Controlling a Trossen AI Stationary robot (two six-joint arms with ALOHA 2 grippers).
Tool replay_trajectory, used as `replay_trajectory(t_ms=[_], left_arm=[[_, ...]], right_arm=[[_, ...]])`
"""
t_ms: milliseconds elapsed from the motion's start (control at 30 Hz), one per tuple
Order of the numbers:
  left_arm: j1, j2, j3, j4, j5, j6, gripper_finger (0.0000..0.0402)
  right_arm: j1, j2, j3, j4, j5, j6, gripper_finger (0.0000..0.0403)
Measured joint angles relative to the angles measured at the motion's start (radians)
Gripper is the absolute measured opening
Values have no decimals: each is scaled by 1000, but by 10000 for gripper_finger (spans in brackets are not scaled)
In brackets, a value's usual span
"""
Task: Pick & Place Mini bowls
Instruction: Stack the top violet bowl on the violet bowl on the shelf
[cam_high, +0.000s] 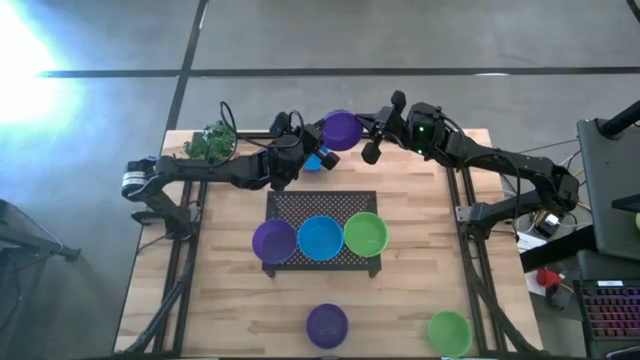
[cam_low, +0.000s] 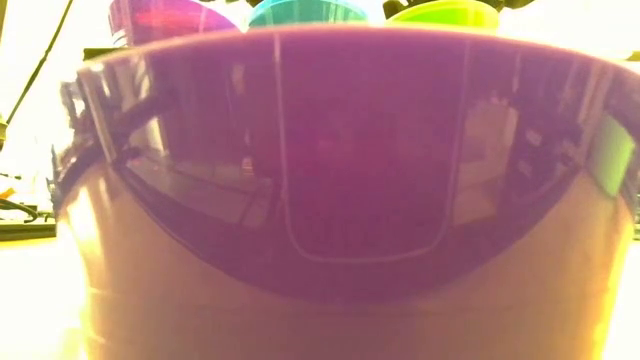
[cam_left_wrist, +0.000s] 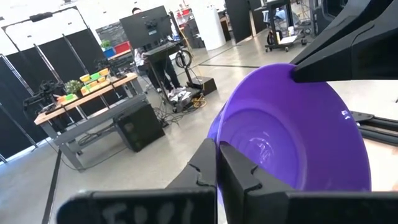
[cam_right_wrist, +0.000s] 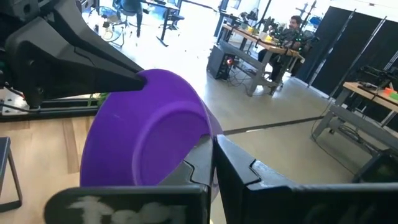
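At the far edge of the tabletop (cam_high: 230, 290), between the two arms, a purple mini bowl (cam_high: 342, 129) is held in the air on its side. Both grippers grip its rim: the left gripper (cam_high: 322, 150) is clamped on one side of the rim, with its fingers (cam_left_wrist: 214, 171) pressed together over the bowl wall, and the right gripper (cam_high: 368, 128) is clamped on the opposite side of the rim. Just below the left gripper, a small blue object (cam_high: 313, 162) shows; what it is cannot be told. On the black mesh mat (cam_high: 322, 206) at mid-tabletop stand three mini bowls in a touching row: purple (cam_high: 273, 241), blue (cam_high: 320, 237) and lime green (cam_high: 365, 233). Near the front edge, well apart from the mat, stand another purple mini bowl (cam_high: 326, 325) and a lime green mini bowl (cam_high: 449, 332). A small green plant (cam_high: 210, 143) sits at the far left corner.
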Motion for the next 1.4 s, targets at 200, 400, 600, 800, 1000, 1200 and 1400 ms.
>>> replay_trajectory(t_ms=[200,400,600,800,1000,1200,1400], left_arm=[[0,0,0,0,0,-1,0],[0,0,0,0,-20,-2,0],[0,0,0,-5,-37,-7,0],[0,-2,0,-4,-61,-8,0],[0,-6,0,-3,-122,-3,0],[1,-36,13,-67,-140,-9,0],[-2,-139,14,-246,-142,-81,0]], right_arm=[[0,0,0,0,0,-4,9],[0,0,0,-3,-6,-11,18],[1,-2,0,-1,-12,-10,66],[1,-3,0,2,-13,-16,112],[19,-16,0,-1,-12,-22,145],[60,-44,1,-5,-13,-46,165],[94,-92,1,-49,-10,-76,173]])
